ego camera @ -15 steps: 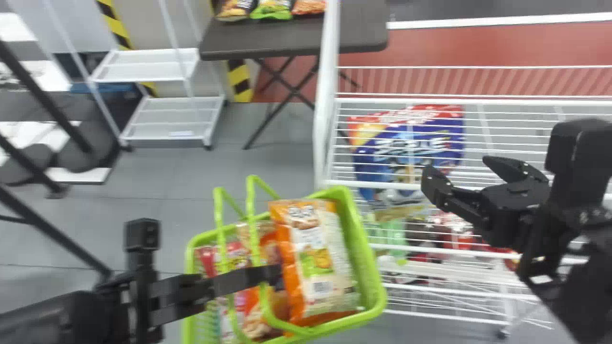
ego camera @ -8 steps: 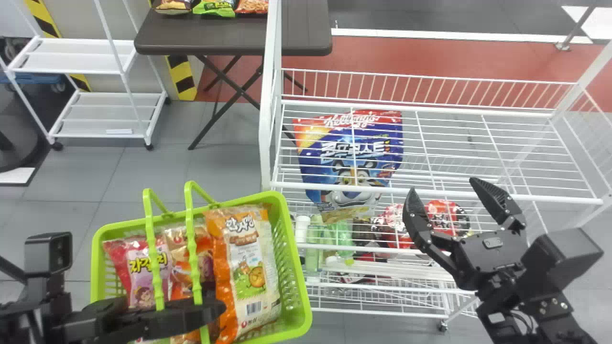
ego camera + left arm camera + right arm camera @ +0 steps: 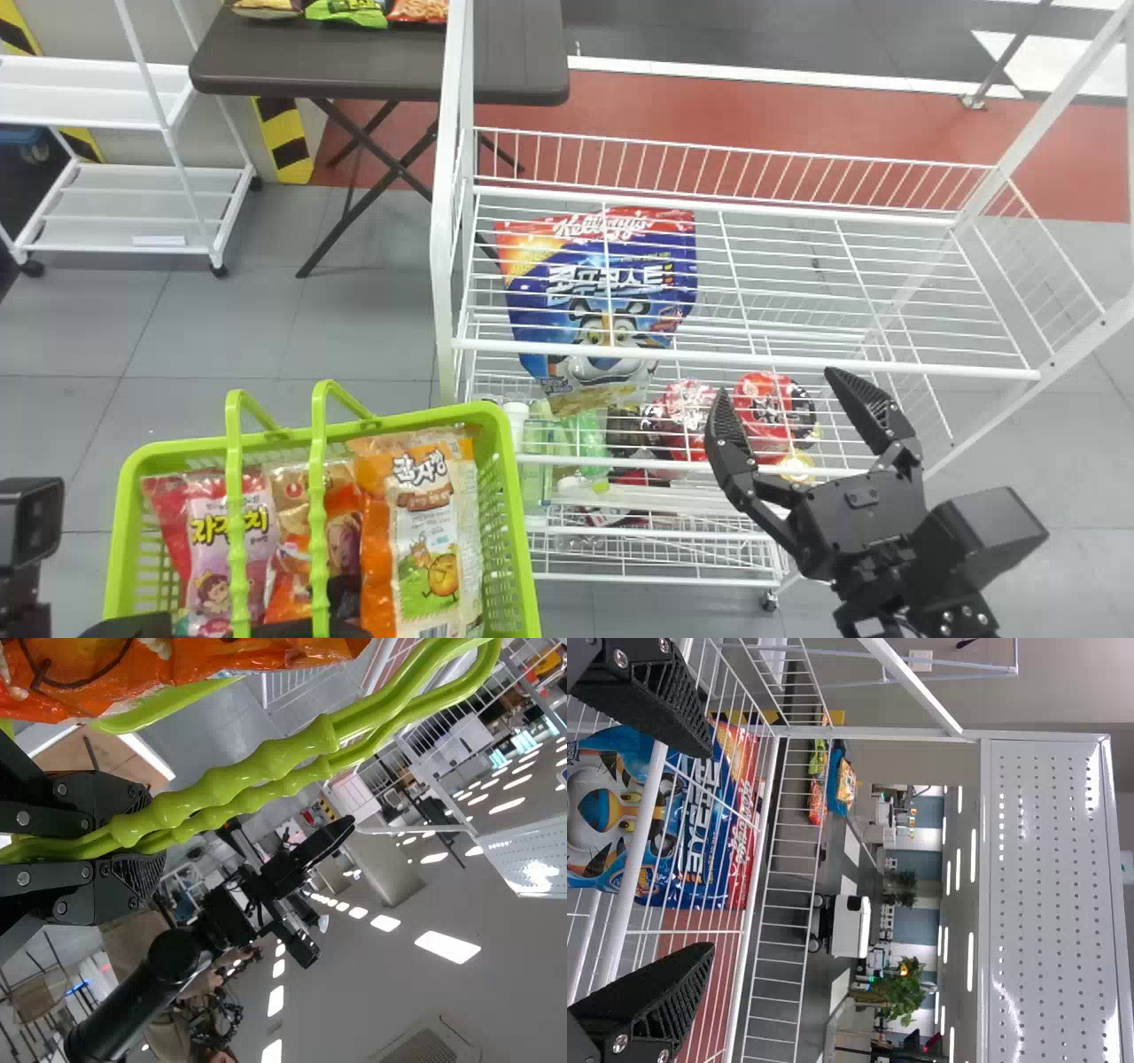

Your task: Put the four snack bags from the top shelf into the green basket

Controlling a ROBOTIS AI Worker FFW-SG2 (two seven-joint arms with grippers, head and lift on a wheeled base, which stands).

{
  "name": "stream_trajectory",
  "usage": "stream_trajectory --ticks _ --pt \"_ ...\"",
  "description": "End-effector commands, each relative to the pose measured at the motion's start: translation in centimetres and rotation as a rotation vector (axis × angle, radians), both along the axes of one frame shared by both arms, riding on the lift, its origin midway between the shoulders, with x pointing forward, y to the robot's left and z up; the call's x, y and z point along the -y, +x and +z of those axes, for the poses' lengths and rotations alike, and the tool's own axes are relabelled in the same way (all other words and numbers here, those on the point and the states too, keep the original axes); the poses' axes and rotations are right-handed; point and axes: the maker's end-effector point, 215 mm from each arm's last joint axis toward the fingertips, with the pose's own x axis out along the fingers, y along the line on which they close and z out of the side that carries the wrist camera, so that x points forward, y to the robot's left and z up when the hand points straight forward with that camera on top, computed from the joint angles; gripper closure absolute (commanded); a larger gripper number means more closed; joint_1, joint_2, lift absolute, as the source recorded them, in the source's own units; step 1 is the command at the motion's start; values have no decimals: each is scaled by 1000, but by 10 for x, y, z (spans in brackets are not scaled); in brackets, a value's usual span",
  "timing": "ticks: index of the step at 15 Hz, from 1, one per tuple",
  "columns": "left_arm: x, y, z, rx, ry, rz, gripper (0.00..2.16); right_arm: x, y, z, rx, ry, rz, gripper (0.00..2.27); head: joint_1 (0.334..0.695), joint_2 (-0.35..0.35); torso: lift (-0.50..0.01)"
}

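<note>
My left gripper (image 3: 288, 630), cut off at the bottom, is clamped on the handles (image 3: 257, 771) of the green basket (image 3: 511, 505). Inside, the snack bags (image 3: 425, 532) overlap; I can't count them surely. My right gripper (image 3: 778, 385) stands spread near the top shelf (image 3: 753, 356), whose wires cross a blue bag (image 3: 567, 310). Beyond, a dark table (image 3: 354, 75) bears cut-off packets (image 3: 347, 11).

Snack bags (image 3: 427, 567) side by side in basket (image 3: 514, 505). Wire rack (image 3: 446, 266) right of it; pouch (image 3: 532, 306) under wire shelf (image 3: 797, 361), left end. Table (image 3: 292, 71) behind rack, leftward, packets (image 3: 345, 11) on it. Cart (image 3: 142, 182) left of table.
</note>
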Motion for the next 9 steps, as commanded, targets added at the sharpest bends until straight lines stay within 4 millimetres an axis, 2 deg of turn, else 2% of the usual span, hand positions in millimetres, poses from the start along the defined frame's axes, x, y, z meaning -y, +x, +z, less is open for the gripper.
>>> stream_trajectory --ticks 1,9 --pt "3 -10 2 -4 3 -16 2148 -3 -4 -3 -4 3 3 33 695 -117 0" --pt "15 -23 2 -13 12 -51 2145 -8 -10 -9 -20 11 10 43 695 -131 0"
